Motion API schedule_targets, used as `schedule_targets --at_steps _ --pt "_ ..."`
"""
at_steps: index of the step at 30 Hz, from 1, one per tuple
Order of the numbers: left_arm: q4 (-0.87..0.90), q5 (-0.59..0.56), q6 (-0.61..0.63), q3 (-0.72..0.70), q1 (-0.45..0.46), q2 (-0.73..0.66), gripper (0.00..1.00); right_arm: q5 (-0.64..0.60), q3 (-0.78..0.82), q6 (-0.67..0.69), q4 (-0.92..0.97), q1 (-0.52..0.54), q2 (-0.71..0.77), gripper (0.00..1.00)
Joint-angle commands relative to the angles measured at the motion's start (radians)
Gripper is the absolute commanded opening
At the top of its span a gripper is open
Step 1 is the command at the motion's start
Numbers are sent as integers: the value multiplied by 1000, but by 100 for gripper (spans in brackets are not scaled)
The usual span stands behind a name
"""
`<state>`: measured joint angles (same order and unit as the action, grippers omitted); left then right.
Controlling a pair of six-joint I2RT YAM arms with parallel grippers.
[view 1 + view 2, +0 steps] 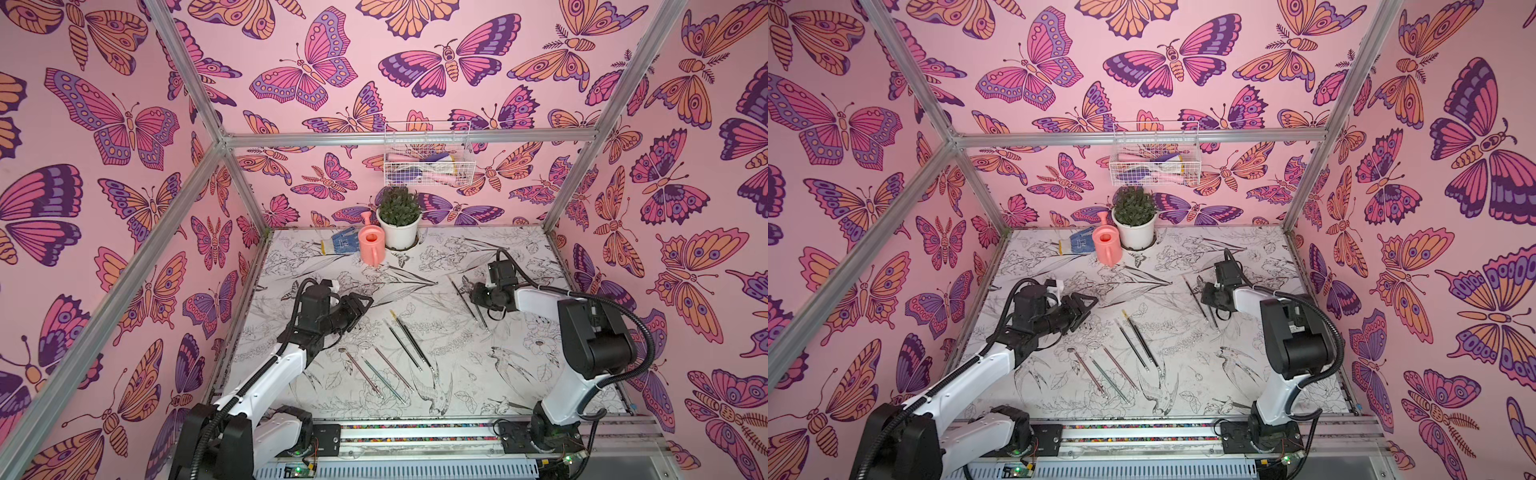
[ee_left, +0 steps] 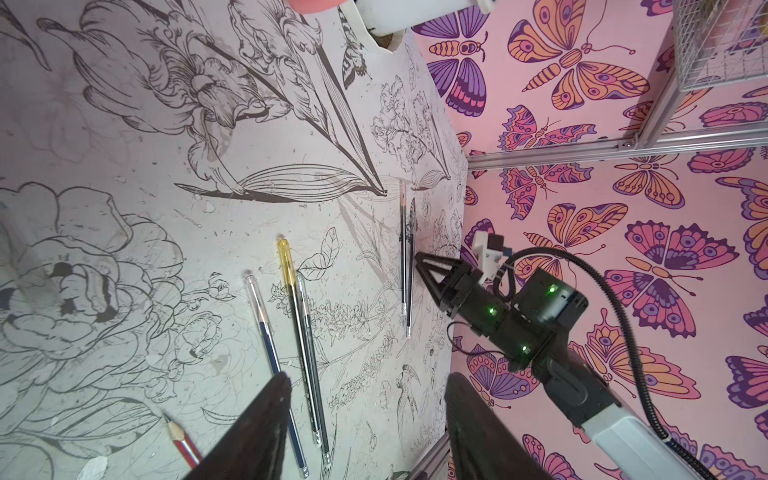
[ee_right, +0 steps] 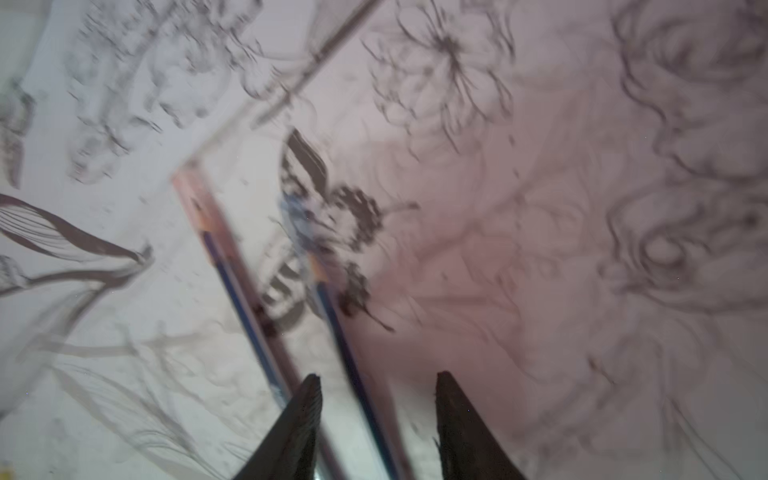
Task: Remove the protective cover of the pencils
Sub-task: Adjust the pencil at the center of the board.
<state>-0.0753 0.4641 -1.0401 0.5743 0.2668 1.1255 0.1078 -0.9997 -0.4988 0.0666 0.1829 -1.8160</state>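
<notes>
Starting nearest the rail, three lighter pencils (image 1: 384,380) lie side by side on the flower-printed table (image 1: 519,374), well clear of both arms; the red pencil (image 2: 180,436) among them shows a bare sharpened tip. Just beyond lies a group of dark pencils (image 1: 411,340). The left wrist view shows a yellow translucent cap (image 2: 284,259) on one tip and a clear cap (image 2: 252,289) on a blue-bodied neighbour, so these covers are not yet off. The left gripper (image 2: 368,378) hovers to the left of this group, fingers spread wide with nothing between them.

Farther right, two more pencils (image 1: 464,301) lie under the right gripper (image 3: 378,376). Its fingers stand apart with one pencil running through the gap, seemingly untouched, though that view is blurred.

The step in hand looks like taking up a capped pencil. It should go best with one gripper pinching the shaft mid-length, square across it. The other should take only the cap and pull straight along the axis. A thin round stick will likely roll or pivot under an off-centre pinch.

At the back, a pink watering can (image 1: 371,245), its inside unseen, stands beside a white pot (image 1: 399,237) holding a green plant (image 1: 399,205). Above, a white wire basket (image 1: 465,141) on the wall holds pink, purple and white items too small to name
</notes>
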Motion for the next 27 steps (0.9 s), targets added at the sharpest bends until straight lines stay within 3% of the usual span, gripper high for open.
schedule_targets --at_steps 1,20,27 --pt "18 15 18 13 -14 17 61 86 -37 -2 35 -3 -56 47" --pt "-29 41 3 13 -31 73 60 69 -28 11 56 -2 -7 47" --pt "-28 36 0 15 -32 60 60 -18 5 28 99 37 146 48"
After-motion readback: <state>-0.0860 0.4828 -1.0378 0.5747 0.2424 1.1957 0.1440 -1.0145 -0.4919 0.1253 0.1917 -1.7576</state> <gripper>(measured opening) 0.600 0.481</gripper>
